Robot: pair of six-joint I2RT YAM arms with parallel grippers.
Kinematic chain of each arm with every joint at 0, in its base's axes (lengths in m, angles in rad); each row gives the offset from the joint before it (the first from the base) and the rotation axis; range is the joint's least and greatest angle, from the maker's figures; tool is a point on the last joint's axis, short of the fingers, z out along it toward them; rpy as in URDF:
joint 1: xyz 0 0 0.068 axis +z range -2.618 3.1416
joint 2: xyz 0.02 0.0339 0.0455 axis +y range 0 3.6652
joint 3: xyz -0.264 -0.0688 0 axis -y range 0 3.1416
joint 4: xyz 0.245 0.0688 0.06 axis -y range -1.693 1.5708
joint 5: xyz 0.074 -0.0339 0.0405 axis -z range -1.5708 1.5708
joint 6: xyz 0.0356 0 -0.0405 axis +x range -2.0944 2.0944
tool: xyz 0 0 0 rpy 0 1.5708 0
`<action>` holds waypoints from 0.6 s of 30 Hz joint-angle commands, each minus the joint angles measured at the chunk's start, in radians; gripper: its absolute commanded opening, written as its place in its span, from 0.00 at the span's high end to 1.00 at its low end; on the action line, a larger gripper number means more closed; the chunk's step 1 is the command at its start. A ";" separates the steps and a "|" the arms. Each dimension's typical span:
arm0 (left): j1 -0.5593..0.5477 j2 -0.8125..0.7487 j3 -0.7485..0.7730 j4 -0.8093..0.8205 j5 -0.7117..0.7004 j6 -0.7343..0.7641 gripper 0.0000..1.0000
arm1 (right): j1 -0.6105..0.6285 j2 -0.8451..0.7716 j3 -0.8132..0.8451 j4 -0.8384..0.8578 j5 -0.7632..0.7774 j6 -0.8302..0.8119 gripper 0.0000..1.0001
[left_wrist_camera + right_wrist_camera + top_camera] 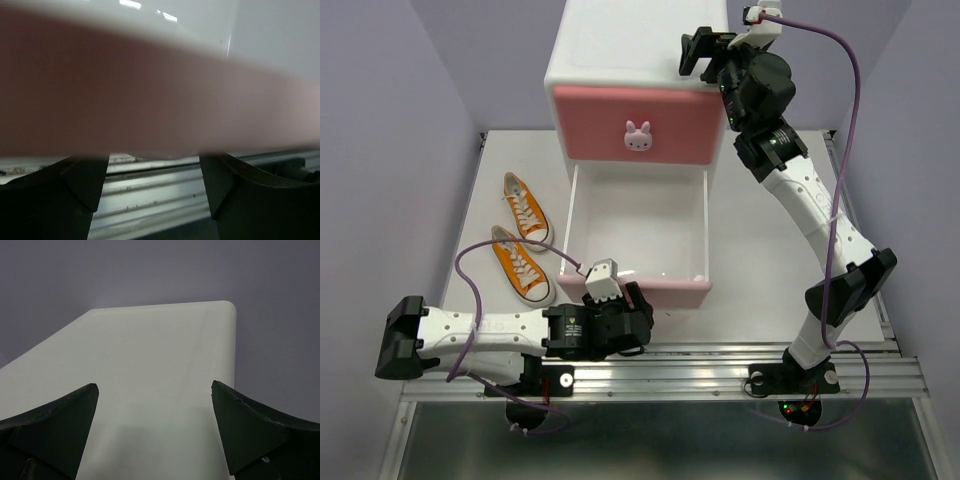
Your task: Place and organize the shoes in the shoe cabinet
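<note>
Two orange canvas sneakers (525,207) beside smooth white boxy cabinet (620,40); left gripper (155,170), right gripper (154,385) both wide.

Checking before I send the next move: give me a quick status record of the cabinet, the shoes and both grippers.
upper drawer: shut, bunny knob showing
lower drawer: pulled out, nothing seen inside
far orange sneaker: on the table, left of the lower drawer
near orange sneaker: beside it, same side
black sneakers: not in view
left gripper: fingers apart, at the lower drawer's pink front
right gripper: open, over the cabinet top, holding nothing
</note>
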 commanded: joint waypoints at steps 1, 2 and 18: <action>-0.052 -0.019 0.031 -0.068 0.212 -0.064 0.13 | 0.026 0.178 -0.150 -0.442 -0.043 0.037 0.00; -0.050 -0.019 0.039 -0.089 0.206 -0.064 0.10 | 0.026 0.181 -0.147 -0.444 -0.041 0.035 0.00; -0.093 -0.059 0.218 -0.249 0.126 0.002 0.01 | 0.026 0.192 -0.126 -0.448 -0.061 0.035 0.00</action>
